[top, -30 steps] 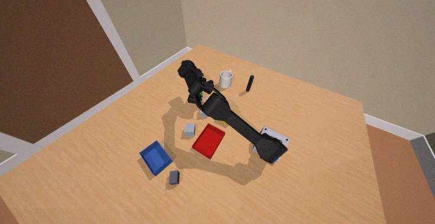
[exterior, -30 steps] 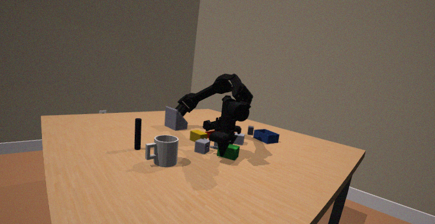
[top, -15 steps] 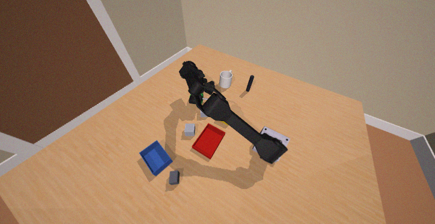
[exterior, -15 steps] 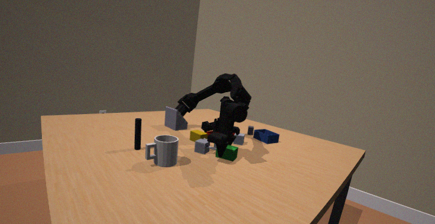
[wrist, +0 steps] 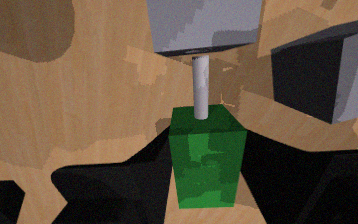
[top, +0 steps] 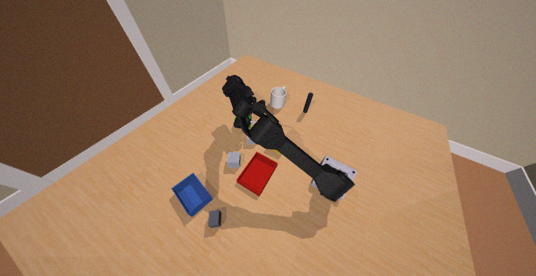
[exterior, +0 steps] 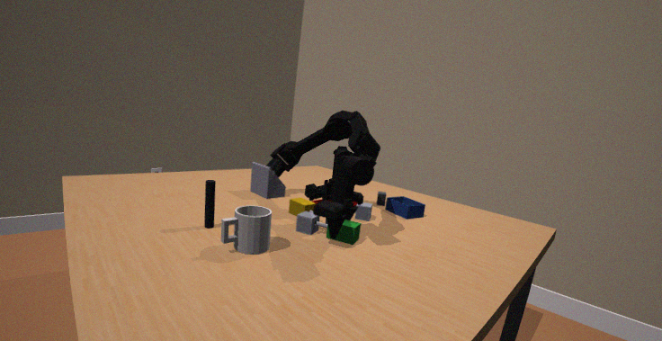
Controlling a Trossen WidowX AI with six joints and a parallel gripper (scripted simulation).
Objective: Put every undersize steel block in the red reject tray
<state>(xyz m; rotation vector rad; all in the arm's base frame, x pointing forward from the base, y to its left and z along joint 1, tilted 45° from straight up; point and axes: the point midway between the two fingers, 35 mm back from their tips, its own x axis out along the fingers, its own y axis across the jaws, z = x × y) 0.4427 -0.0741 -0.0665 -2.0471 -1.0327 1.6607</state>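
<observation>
One arm reaches out from its base, arches over and bends down, its gripper low over the worktop, part-open and closed firmly on the green GO gauge. The gauge's pin points at a steel block; whether it has entered, I cannot tell. The red reject tray stands nearer the base.
</observation>
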